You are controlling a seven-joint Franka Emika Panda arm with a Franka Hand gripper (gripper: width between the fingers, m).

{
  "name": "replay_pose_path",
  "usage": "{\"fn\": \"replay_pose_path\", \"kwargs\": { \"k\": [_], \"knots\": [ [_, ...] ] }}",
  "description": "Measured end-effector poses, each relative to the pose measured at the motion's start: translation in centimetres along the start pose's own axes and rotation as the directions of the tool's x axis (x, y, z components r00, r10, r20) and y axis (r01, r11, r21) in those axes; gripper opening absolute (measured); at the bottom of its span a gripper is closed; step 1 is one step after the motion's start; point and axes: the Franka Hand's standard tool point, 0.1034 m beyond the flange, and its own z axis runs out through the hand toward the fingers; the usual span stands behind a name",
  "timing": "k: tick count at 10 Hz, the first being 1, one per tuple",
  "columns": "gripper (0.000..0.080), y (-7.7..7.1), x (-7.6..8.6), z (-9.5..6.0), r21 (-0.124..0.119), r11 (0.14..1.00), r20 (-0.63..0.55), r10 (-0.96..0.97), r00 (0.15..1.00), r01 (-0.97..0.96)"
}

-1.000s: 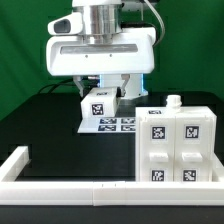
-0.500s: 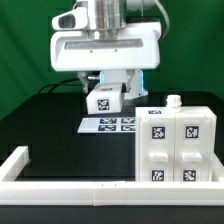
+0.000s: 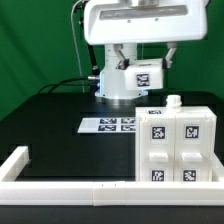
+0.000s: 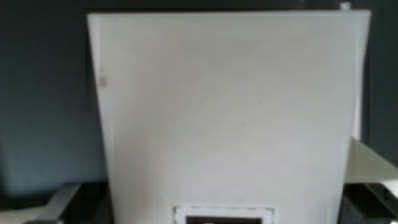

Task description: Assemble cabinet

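Observation:
My gripper (image 3: 130,72) is shut on a white cabinet panel (image 3: 133,82) with black-and-white tags and holds it in the air, tilted, above the back of the table. In the wrist view the panel (image 4: 217,110) fills most of the picture as a tall white slab with a tag edge near the jaws, and the grey fingers (image 4: 57,200) show at both sides of it. The white cabinet box (image 3: 176,145), with several tags on its front and a small knob on top, stands at the exterior view's right, below and apart from the held panel.
The marker board (image 3: 110,125) lies flat on the black table mid-scene. A long white border rail (image 3: 60,186) runs along the front, with a raised corner at the exterior view's left. A green backdrop stands behind.
The gripper has risen and moved toward the exterior view's right with the panel, which lifted clear of the marker board and now hangs tilted, higher up.

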Motion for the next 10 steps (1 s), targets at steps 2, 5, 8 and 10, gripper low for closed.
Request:
{"fn": "replay_pose_path", "kwargs": {
  "k": [2, 5, 8, 10],
  "knots": [
    [0.0561, -0.4, -0.5, 0.5, 0.0, 1.0, 0.006, -0.016, 1.0, 0.016],
    [0.0561, -0.6, -0.6, 0.8, -0.002, 1.0, 0.004, -0.021, 1.0, 0.021],
    [0.0561, -2.4, 1.8, 0.2, 0.0, 0.999, -0.025, -0.05, 0.998, 0.05],
    [0.0561, -3.0, 3.5, 0.0, -0.005, 0.993, -0.032, -0.115, 0.993, 0.115]
  ]
}}
